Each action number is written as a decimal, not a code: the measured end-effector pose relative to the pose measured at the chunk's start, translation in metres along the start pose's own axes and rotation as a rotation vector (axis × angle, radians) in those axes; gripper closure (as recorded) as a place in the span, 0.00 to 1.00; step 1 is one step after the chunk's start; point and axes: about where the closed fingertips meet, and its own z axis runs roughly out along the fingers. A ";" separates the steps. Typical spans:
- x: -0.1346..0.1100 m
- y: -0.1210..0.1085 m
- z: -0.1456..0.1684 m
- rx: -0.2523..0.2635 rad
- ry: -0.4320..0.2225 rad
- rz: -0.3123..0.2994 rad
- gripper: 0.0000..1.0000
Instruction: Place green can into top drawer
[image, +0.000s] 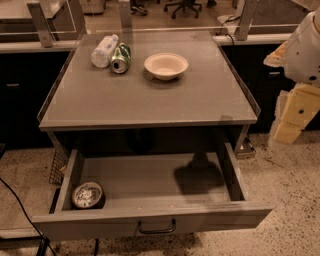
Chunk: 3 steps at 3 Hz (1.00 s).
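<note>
Counter: grey flat top, with thin raised edges along both sides in my view.
Back left: clear plastic bottle on its side; green can on its side, close against it.
Back middle: white bowl, upright, near the can but apart.
End effector: I see it beyond the counter's right edge, off the surface.

Table: bottle and green can lie touching, back left; bowl just right of can. Top drawer open below, round tin in its front-left corner. Gripper hangs right of table.
</note>
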 end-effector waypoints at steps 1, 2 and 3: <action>-0.004 -0.004 0.001 0.010 -0.008 0.003 0.00; -0.018 -0.020 0.006 0.044 -0.035 0.012 0.00; -0.054 -0.058 0.020 0.107 -0.094 0.030 0.00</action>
